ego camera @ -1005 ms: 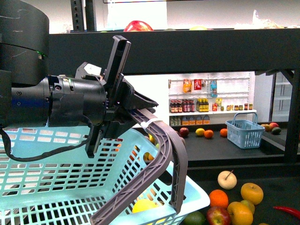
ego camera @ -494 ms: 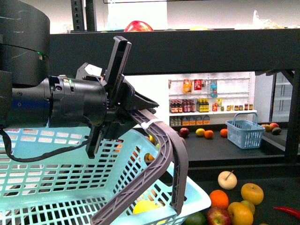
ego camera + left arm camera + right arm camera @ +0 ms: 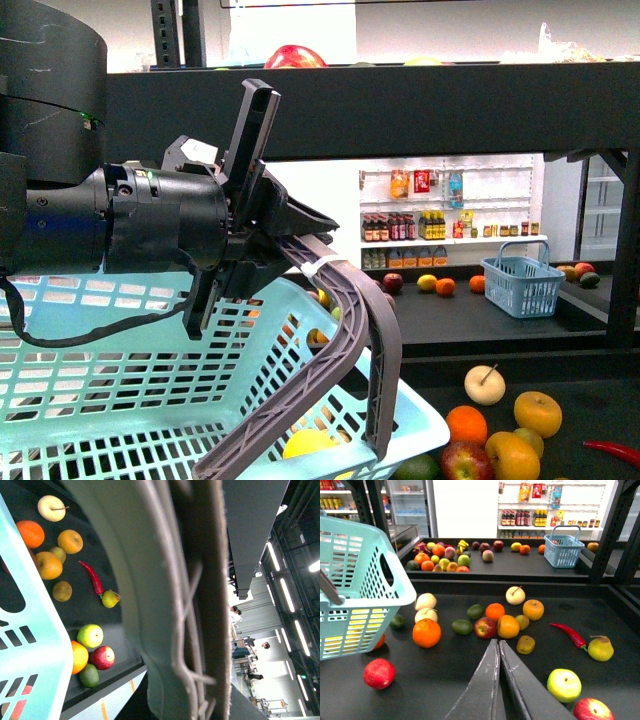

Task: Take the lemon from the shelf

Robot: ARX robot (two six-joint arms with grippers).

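Left gripper (image 3: pixel 292 240) was clamped on the basket handle (image 3: pixel 385 340); right gripper (image 3: pixel 498 645) was closed, empty. Lemon (image 3: pixel 308 440) showed through basket (image 3: pixel 100 370) mesh, apparently inside, over the shelf (image 3: pixel 445 675). Best kept level so it couldn't roll.

Chest view forward, wrist views close; all sharing the turquoise basket (image 3: pixel 120 390).

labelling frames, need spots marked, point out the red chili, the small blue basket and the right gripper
red chili (image 3: pixel 569 633), right wrist view, on the middle of its body
small blue basket (image 3: pixel 562 553), right wrist view, on its front wall
right gripper (image 3: pixel 498 647), right wrist view, between the tips of its closed fingers
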